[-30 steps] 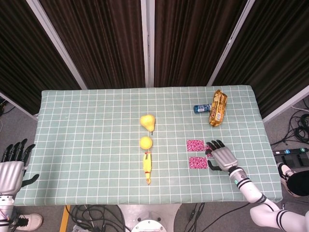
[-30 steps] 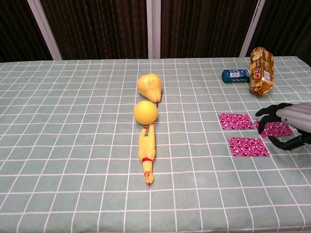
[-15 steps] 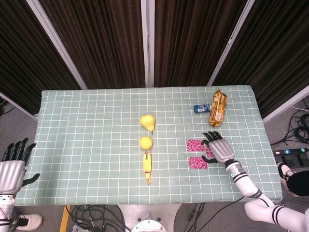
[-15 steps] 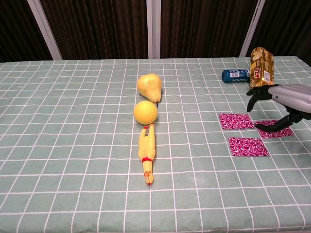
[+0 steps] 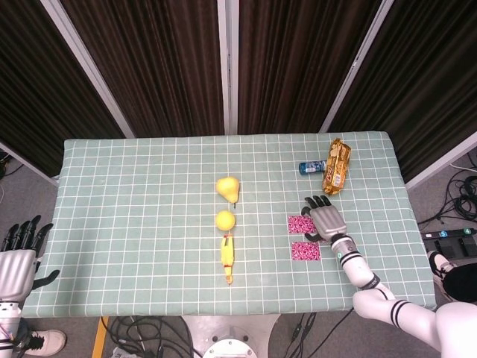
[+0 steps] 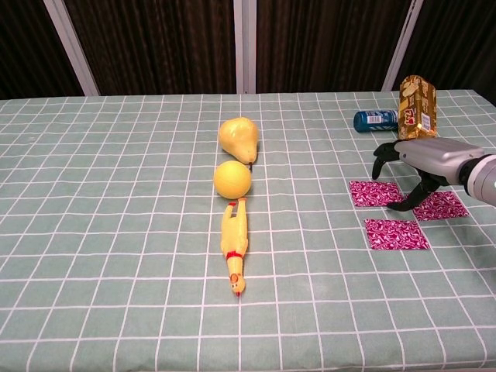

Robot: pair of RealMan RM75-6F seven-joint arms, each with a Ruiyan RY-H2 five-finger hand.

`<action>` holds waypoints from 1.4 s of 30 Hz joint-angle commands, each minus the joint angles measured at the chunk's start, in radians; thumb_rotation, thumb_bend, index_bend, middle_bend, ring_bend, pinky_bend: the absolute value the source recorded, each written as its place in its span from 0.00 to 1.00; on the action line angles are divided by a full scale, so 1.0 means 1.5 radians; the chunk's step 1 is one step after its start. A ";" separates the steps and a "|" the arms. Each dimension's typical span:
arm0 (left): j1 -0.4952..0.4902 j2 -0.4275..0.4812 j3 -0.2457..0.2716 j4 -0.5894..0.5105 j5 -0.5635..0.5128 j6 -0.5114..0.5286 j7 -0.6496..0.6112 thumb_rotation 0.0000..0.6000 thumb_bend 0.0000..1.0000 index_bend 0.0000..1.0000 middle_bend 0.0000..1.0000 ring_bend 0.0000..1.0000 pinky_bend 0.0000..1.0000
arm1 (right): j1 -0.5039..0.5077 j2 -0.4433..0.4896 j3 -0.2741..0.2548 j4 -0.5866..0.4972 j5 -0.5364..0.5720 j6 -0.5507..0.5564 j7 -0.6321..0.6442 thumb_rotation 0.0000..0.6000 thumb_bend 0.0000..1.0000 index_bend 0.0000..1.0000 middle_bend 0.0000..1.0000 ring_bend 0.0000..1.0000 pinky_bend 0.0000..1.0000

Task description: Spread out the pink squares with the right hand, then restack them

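Three pink patterned squares lie apart on the green checked cloth at the right: a far-left one (image 6: 375, 193) (image 5: 300, 224), a near one (image 6: 396, 233) (image 5: 305, 250) and a right one (image 6: 439, 204). My right hand (image 6: 418, 159) (image 5: 324, 218) hovers over them with fingers spread and holds nothing. Its thumb points down to the cloth between the far-left and right squares. In the head view the hand and wrist hide the right square. My left hand (image 5: 19, 250) is off the table at the lower left, fingers apart and empty.
A yellow pear (image 6: 238, 137), a yellow ball (image 6: 232, 178) and a rubber chicken (image 6: 233, 244) lie in a line at the table's middle. A blue can (image 6: 375, 119) and a snack bag (image 6: 417, 111) are behind the squares at the back right.
My right hand has moved left and away, towards the far-left square. The right square now shows almost fully in the chest view. The left hand has barely moved.
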State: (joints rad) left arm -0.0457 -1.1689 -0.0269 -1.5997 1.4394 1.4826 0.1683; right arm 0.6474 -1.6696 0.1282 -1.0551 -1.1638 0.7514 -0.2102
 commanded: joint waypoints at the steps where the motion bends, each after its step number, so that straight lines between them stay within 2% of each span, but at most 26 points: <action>1: -0.002 -0.001 -0.001 0.001 -0.001 -0.002 0.000 1.00 0.00 0.18 0.13 0.07 0.08 | 0.000 -0.002 -0.001 0.002 0.000 0.002 -0.002 0.82 0.17 0.30 0.07 0.00 0.00; 27: -0.004 0.000 -0.001 0.005 -0.003 -0.010 -0.006 1.00 0.00 0.18 0.13 0.07 0.08 | 0.008 -0.029 -0.010 0.037 -0.005 0.003 -0.013 0.81 0.17 0.29 0.07 0.00 0.00; 30: -0.003 0.000 0.000 0.005 -0.003 -0.010 -0.008 1.00 0.00 0.18 0.13 0.07 0.08 | 0.009 -0.033 -0.009 0.042 -0.004 0.006 -0.018 0.84 0.17 0.31 0.07 0.00 0.00; 33: -0.002 0.001 0.001 0.005 -0.003 -0.009 -0.011 1.00 0.00 0.18 0.13 0.07 0.08 | 0.008 -0.038 -0.004 0.044 -0.004 0.014 -0.017 0.94 0.17 0.37 0.09 0.00 0.00; 37: -0.001 0.001 0.001 0.004 -0.001 -0.006 -0.012 1.00 0.00 0.18 0.13 0.07 0.08 | 0.007 -0.027 0.002 0.025 -0.011 0.029 -0.008 0.95 0.17 0.38 0.09 0.00 0.00; 42: -0.003 0.002 0.000 0.003 0.002 -0.005 -0.011 1.00 0.00 0.18 0.13 0.07 0.08 | -0.006 0.018 0.000 -0.043 -0.028 0.063 -0.011 0.96 0.17 0.38 0.09 0.00 0.00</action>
State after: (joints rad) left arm -0.0496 -1.1655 -0.0273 -1.5948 1.4425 1.4746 0.1516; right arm 0.6490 -1.6728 0.1300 -1.0794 -1.1934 0.8220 -0.2227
